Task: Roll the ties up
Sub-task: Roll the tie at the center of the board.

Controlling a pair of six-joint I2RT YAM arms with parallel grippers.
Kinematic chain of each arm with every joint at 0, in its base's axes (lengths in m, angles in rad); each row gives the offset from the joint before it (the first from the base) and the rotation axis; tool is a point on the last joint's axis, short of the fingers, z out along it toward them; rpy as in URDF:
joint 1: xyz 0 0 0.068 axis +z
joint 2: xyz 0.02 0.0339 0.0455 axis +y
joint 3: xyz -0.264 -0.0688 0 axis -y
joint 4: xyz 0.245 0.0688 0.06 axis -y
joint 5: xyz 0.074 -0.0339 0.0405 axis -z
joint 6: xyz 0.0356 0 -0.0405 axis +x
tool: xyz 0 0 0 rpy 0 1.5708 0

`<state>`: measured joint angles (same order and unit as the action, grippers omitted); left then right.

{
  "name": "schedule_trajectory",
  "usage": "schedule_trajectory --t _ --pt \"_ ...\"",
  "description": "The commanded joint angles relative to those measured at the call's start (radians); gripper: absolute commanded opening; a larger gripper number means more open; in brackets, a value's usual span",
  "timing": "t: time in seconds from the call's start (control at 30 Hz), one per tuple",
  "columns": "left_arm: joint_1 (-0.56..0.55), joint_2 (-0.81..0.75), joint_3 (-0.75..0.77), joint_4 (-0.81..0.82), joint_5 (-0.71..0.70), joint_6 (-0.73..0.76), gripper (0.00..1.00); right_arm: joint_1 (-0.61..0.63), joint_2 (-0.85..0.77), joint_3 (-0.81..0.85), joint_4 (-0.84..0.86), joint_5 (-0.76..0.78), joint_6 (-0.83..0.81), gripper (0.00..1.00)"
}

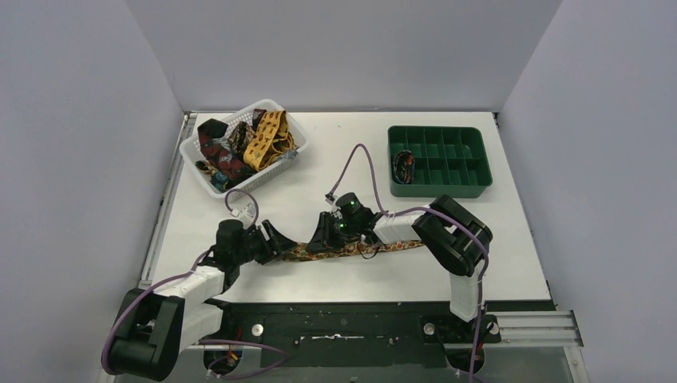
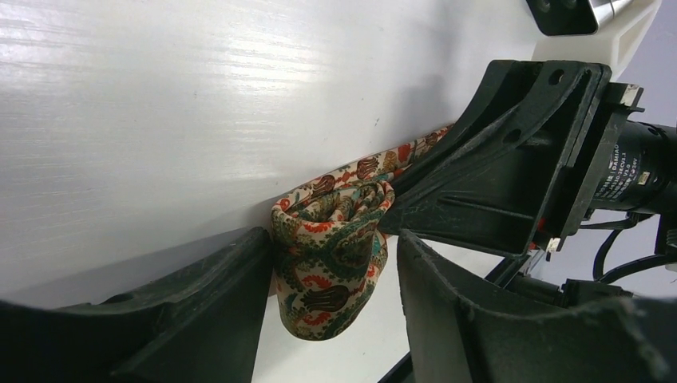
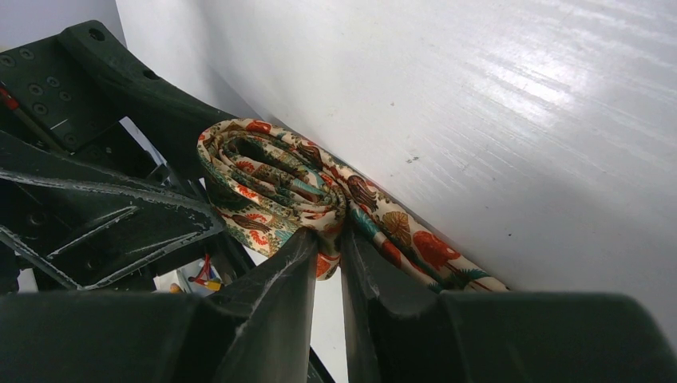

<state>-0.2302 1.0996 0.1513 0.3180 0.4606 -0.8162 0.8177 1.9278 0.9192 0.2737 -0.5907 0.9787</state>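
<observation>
A brown-orange multicolour paisley tie lies along the near part of the table, its left end wound into a small coil. My left gripper is open around that coil; in the left wrist view the left finger touches the coil and the right finger stands a little off it. My right gripper is shut on the tie; in the right wrist view it pinches the fabric right at the coil. The two grippers face each other closely.
A white basket at the back left holds several loose ties, dark red and mustard yellow among them. A green compartment tray at the back right holds one coiled tie. Purple cables loop above both arms.
</observation>
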Motion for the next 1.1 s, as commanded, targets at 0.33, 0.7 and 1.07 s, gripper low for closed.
schedule_trajectory --t 0.33,0.7,1.07 --pt "-0.03 -0.001 0.063 -0.105 -0.013 0.07 0.37 -0.013 0.009 0.013 -0.017 -0.007 -0.002 0.2" --pt "-0.075 -0.045 0.244 -0.455 -0.219 0.18 0.31 -0.03 -0.151 -0.038 0.082 0.026 -0.01 0.37" --pt "-0.254 0.036 0.525 -0.839 -0.638 0.25 0.3 -0.147 -0.296 -0.121 -0.049 0.212 -0.047 0.38"
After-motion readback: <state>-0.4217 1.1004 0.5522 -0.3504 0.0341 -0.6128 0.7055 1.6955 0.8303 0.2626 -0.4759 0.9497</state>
